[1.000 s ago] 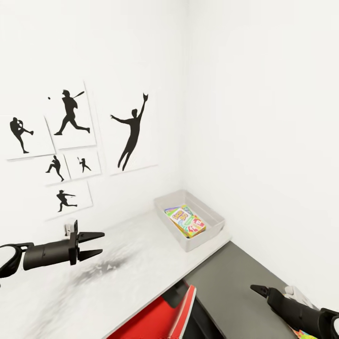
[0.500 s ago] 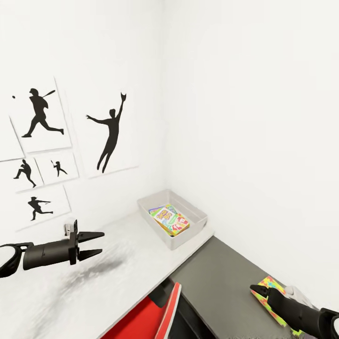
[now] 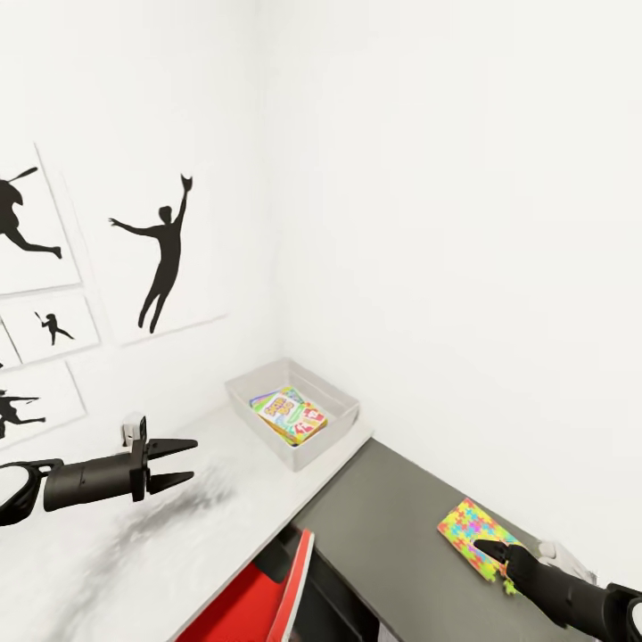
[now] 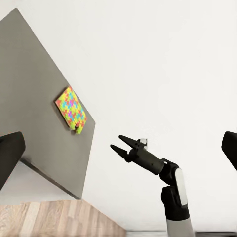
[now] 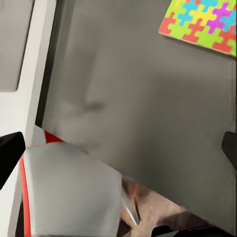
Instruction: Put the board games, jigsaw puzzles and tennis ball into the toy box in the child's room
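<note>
Puzzle [image 3: 475, 537] on the dark surface [image 3: 392, 544] looks thin, stiff and light, so my empty, wide-open right tool [image 3: 492, 550] should pinch 1 edge.

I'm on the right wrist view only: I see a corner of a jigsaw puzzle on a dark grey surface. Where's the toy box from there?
Observer: In the head view the toy box sits on the white table by the room's corner, left of the jigsaw puzzle and farther away.
Operator: Anything in it?
Observer: A colourful game box lies flat inside.
Operator: Is the left arm busy?
Observer: No, the left pincer hangs open above the table, holding nothing.
</note>
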Robot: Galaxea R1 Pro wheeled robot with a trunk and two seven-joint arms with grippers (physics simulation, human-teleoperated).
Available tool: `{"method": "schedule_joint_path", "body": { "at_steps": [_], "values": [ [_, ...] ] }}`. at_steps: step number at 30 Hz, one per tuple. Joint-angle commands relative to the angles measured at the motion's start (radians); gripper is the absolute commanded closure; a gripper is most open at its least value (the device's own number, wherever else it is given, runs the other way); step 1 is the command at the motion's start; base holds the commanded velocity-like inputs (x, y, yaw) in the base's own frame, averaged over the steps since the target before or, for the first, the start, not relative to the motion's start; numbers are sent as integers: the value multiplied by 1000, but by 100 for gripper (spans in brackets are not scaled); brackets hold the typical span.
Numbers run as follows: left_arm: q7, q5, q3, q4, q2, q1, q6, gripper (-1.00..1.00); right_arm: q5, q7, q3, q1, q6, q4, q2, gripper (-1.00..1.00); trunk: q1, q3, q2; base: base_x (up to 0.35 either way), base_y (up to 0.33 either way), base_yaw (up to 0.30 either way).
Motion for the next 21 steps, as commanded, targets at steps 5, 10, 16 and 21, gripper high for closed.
{"method": "schedule_joint_path", "body": {
  "at_steps": [5, 10, 16, 21],
  "values": [
    [-11, -7, -3, 1, 1, -1, 1, -100, -10, -10, -1, 1, 2, -1, 0, -100, 0, 0, -1, -182, 54, -284],
    [-11, -7, -3, 1, 1, -1, 1, -100, -11, -10, -1, 1, 2, -1, 0, -100, 0, 0, -1, -57, 14, -285],
    [-10, -7, -3, 1, 0, -1, 1, -100, -10, -10, -1, 1, 2, -1, 0, -100, 0, 0, -1, -7, 2, -285],
    [-9, -7, -2, 1, 0, -1, 1, -100, -10, -5, -1, 1, 2, -1, 0, -100, 0, 0, -1, -1, 0, -285]
  ]
}}
